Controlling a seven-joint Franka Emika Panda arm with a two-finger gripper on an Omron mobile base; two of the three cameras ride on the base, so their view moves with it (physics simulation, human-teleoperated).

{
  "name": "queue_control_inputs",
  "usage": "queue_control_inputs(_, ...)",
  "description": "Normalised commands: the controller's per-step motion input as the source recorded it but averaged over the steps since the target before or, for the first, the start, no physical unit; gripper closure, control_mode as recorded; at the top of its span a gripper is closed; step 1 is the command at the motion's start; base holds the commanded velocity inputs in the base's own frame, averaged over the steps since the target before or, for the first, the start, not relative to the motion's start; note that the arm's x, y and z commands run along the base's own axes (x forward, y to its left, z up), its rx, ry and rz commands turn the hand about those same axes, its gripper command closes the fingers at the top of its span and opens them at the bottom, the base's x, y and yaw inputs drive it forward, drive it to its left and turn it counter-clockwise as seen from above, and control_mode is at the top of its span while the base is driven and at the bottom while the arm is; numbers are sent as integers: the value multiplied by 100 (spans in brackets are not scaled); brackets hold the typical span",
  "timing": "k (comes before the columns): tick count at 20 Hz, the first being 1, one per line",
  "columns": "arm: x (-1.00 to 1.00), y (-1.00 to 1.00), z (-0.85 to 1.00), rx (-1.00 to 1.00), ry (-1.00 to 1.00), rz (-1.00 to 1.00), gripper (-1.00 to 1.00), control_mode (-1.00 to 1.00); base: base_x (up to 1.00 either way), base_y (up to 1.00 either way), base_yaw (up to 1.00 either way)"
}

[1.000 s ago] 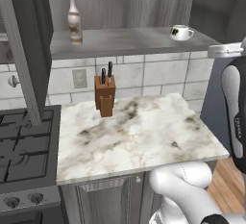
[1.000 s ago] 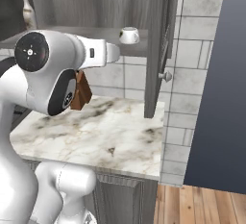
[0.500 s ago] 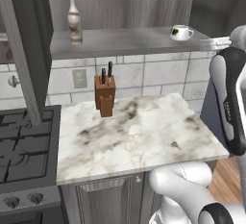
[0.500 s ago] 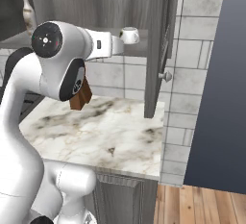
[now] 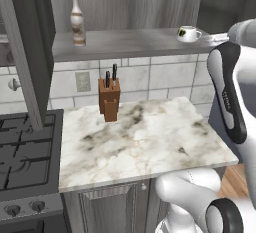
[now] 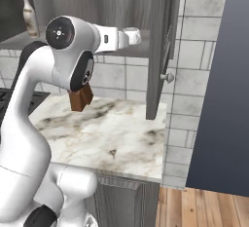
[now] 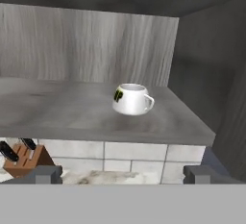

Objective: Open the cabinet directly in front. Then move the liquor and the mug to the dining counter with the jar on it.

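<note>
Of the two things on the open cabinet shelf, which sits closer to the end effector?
The white mug, at the shelf's right end, straight ahead of the open end effector. The liquor bottle stands far off at the left end.

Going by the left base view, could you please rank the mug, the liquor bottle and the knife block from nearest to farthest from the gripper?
1. Mug, right end of the cabinet shelf, beside the gripper.
2. Knife block, on the worktop below.
3. Liquor bottle, left end of the shelf.

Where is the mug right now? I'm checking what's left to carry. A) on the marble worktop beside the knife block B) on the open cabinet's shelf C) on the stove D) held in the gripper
B: the mug stands on the cabinet shelf, apart from the open gripper facing it.
</note>
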Motion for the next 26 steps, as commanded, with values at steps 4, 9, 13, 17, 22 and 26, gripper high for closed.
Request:
queue_control_inputs(4, 40, -14, 0, 2, 2, 5, -100, -100, 0, 0, 0)
queue_control_inputs(9, 44, -25, 0, 5, 3, 9, -100, -100, 0, 0, 0)
queue_control_inputs(13, 39, -8, 0, 0, 0, 3, -100, -100, 0, 0, 0)
queue_control_inputs(17, 39, 0, 0, 0, 1, 0, -100, -100, 0, 0, 0)
queue_control_inputs(22, 34, 0, -2, 0, 4, 0, -100, -100, 0, 0, 0)
queue_control_inputs(26, 19, 0, -3, -5, 6, 0, -100, -100, 0, 0, 0)
